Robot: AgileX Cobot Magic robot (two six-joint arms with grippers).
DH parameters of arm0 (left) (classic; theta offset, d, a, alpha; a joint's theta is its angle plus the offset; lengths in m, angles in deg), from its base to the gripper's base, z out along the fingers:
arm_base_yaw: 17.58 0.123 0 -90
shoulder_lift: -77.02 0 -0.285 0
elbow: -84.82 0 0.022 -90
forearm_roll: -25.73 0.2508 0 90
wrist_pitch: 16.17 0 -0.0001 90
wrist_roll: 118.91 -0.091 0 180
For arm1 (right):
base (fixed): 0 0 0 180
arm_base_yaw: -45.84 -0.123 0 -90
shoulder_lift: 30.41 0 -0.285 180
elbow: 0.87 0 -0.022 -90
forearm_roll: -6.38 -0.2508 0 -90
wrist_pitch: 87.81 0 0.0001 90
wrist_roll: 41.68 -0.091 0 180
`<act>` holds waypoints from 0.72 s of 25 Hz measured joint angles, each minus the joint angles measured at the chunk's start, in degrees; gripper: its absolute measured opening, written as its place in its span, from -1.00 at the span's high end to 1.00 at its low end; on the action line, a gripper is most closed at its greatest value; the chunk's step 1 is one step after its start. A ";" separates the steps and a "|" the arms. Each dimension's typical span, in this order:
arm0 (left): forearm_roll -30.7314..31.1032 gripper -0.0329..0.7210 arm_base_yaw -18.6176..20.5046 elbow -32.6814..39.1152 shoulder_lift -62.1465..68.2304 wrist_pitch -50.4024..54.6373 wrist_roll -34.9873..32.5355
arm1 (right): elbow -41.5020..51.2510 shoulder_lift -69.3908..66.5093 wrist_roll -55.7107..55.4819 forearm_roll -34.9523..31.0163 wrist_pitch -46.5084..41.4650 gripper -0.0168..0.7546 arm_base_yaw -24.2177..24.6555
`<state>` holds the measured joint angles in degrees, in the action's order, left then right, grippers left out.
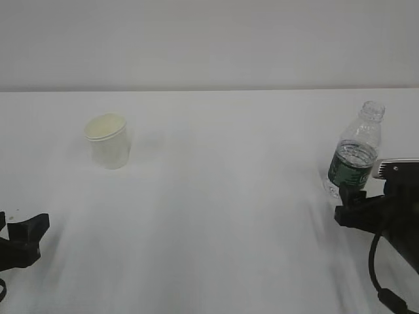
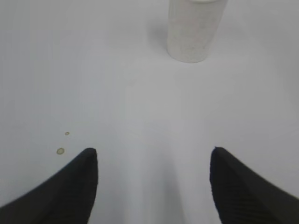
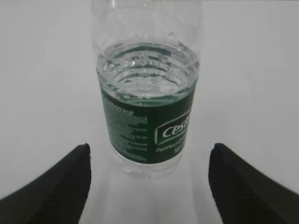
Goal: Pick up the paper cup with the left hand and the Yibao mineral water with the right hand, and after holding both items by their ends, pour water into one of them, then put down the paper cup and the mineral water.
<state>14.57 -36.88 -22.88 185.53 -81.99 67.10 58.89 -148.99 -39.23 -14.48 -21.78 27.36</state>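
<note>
The paper cup (image 1: 109,140) stands upright at the left of the white table; in the left wrist view its lower wall (image 2: 192,30) shows at the top edge, well ahead of my open left gripper (image 2: 153,156). The Yibao mineral water (image 1: 354,152) stands upright and uncapped at the right, part full, with a dark green label. In the right wrist view the bottle (image 3: 147,100) stands just ahead of my open right gripper (image 3: 149,149), centred between the fingers but not between them. The left gripper (image 1: 26,229) sits at the front left corner, the right gripper (image 1: 357,204) right before the bottle.
The white table (image 1: 222,216) runs back to a pale wall. Two small specks (image 2: 60,150) mark the surface near my left finger. A black cable (image 1: 376,275) hangs by the right arm.
</note>
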 joint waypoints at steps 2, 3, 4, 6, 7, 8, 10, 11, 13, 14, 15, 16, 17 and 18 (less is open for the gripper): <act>0.00 -0.50 0.00 0.00 0.00 0.00 0.00 | -0.31 0.00 0.00 -0.12 0.00 -0.58 0.00; 0.00 -0.50 0.00 0.00 0.00 0.00 0.00 | -0.41 -0.08 0.00 -0.12 0.00 -0.58 0.00; 0.00 -0.50 0.00 0.00 0.00 0.00 0.00 | -0.54 -0.08 0.00 -0.12 0.00 -0.58 0.00; 0.00 -0.49 0.00 0.00 0.00 0.00 0.00 | -0.54 -0.12 0.00 -0.12 0.00 -0.58 0.00; 0.00 -0.49 0.00 0.00 0.00 0.00 0.00 | -0.54 -0.49 0.00 -0.12 0.00 -0.58 0.00; 0.00 -0.49 0.00 0.00 0.00 0.00 0.00 | -0.54 -0.85 0.00 -0.12 0.00 -0.58 0.00; 0.00 -0.49 0.00 0.00 0.00 0.00 0.00 | -0.58 -2.26 0.00 -0.12 0.00 -0.58 0.00; 0.00 -0.49 0.00 0.00 0.00 0.00 0.00 | -0.58 -2.90 0.00 -0.12 0.00 -0.58 0.00; 0.00 -0.49 0.00 0.00 0.00 0.00 0.00 | -0.68 -3.65 0.00 -0.12 0.00 -0.58 0.00; 0.00 -0.49 0.00 0.00 0.00 0.00 0.00 | -0.67 -3.75 0.00 -0.12 0.00 -0.58 0.00; 0.00 -0.49 0.00 0.00 0.00 0.00 0.00 | -0.67 -3.88 0.00 -0.12 0.00 -0.58 0.00; 0.00 -0.49 0.00 0.00 0.00 0.00 0.00 | -0.81 -3.88 0.00 -0.12 0.00 -0.58 0.00; 0.00 -0.49 0.00 0.00 0.00 0.00 0.00 | -1.19 -3.88 0.00 -0.12 0.00 -0.58 0.00; 0.00 -0.49 0.00 0.00 0.00 0.00 0.00 | -1.63 -3.88 0.00 -0.12 0.00 -0.58 0.00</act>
<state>14.57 -36.88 -22.88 185.53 -81.99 67.10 57.27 -152.87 -39.23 -14.59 -21.78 27.36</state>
